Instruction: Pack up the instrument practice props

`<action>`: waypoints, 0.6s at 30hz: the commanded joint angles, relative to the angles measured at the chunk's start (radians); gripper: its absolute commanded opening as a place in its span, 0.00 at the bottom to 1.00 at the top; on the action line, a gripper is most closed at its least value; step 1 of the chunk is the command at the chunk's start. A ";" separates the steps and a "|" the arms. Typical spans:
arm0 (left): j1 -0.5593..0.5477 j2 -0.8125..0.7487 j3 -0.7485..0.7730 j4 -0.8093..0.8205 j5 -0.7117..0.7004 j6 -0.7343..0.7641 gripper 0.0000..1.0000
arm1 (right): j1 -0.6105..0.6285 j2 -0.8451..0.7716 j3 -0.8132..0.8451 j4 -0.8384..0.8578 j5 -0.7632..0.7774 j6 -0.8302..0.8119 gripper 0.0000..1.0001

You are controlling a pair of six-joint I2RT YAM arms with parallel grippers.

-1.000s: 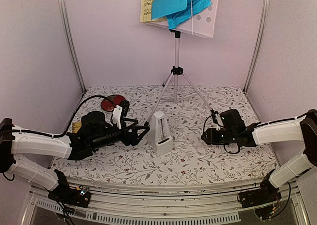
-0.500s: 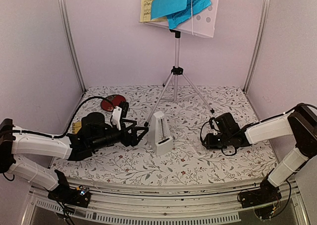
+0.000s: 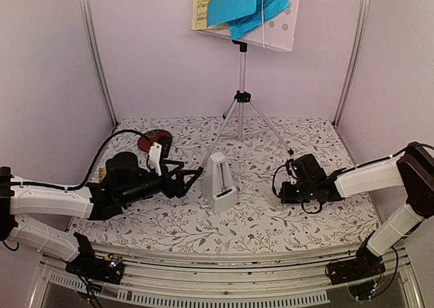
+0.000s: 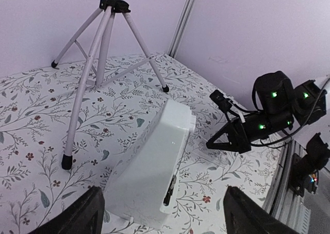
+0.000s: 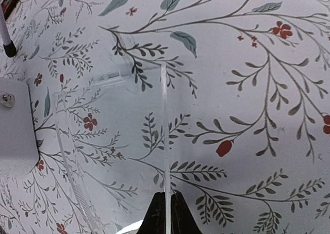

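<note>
The white pyramid metronome (image 3: 220, 181) stands mid-table; in the left wrist view (image 4: 154, 167) it fills the space just ahead of my fingers. My left gripper (image 3: 192, 178) is open, just left of the metronome and apart from it. My right gripper (image 3: 281, 189) lies low on the cloth to the metronome's right, shut on the edge of a clear plastic cover (image 5: 165, 141), faint in the left wrist view (image 4: 227, 159). The white perforated stand desk (image 3: 278, 33) carries blue sheets (image 3: 247, 3) and a pale-yellow sheet (image 3: 202, 6) on silver tripod legs (image 3: 241, 104).
A round red dish (image 3: 150, 140) lies at the back left behind my left arm. A bit of the yellow woven tray (image 3: 104, 174) shows beside the left wrist. Pale walls and metal posts close in the floral tablecloth (image 3: 271, 220).
My left gripper has drawn back slightly to the left, away from the metronome. My right arm has bent, its gripper shifting a little and coming down and closing.
</note>
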 commanded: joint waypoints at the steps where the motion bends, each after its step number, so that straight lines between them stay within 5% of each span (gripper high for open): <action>1: 0.006 -0.082 -0.002 -0.045 -0.044 0.017 0.82 | -0.013 -0.195 -0.063 0.061 0.018 0.025 0.02; 4: 0.012 -0.136 0.025 -0.106 -0.059 0.011 0.82 | -0.017 -0.360 -0.112 0.158 -0.086 -0.012 0.02; 8: 0.026 -0.184 0.094 -0.194 -0.002 0.000 0.83 | -0.015 -0.494 -0.064 0.185 -0.433 -0.166 0.02; 12: 0.050 -0.203 0.171 -0.279 0.174 0.001 0.83 | 0.002 -0.476 0.057 0.022 -0.732 -0.248 0.02; 18: 0.104 -0.280 0.215 -0.358 0.407 -0.035 0.82 | 0.086 -0.345 0.178 -0.244 -0.942 -0.343 0.02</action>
